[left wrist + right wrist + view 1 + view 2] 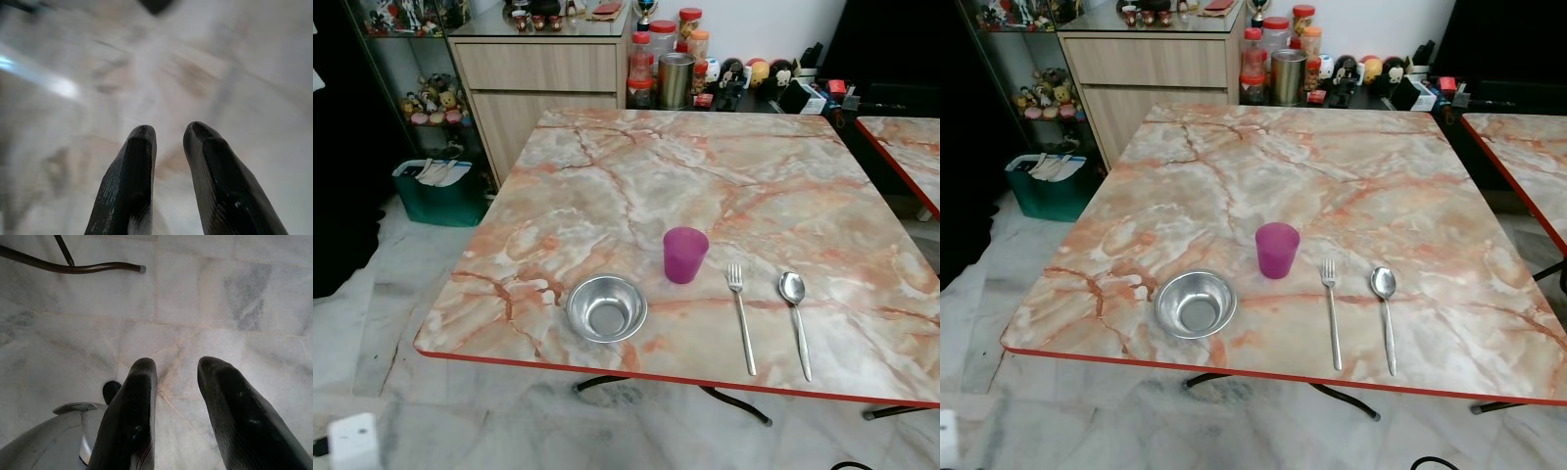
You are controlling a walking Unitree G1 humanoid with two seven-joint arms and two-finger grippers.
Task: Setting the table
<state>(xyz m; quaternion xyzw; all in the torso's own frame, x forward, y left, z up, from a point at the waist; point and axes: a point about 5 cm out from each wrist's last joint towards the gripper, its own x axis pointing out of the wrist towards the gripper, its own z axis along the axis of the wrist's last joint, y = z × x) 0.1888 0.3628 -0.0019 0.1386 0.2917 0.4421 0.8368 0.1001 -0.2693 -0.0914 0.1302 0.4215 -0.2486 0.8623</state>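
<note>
Marble-pattern table (607, 186) w/ red edge stands on a pale marble floor (382, 294); a second similar table (911, 147) sits off at 3 o'clock. Along the near edge, four items in a row. Steel bowl (606, 306) sits at roughly 7 o'clock on the tabletop, upright. Purple cup (685, 254) stands upright just beyond it, toward 1 o'clock from the bowl, near but not touching. Fork (740, 315) lies at 3 o'clock from the cup, tines pointing away from the robot, handle toward the near edge. Spoon (794, 321) lies just beside the fork on its 3 o'clock side, parallel, bowl end away, apart from it.

Past the table's far edge: wooden cabinet (538, 78) at 11 o'clock, jars w/ red lids (651, 49) and a metal canister (675, 80) at 12, green bin (435, 191) on the floor at 9 o'clock.

Left gripper (168, 134) hangs over a blurred pale surface (prob. floor, too smeared to say), fingers slightly parted, nothing between them. Right gripper (176, 367) hangs over the floor tiles, fingers apart and empty; a dark metal table leg (73, 267) curves across beyond it.
</note>
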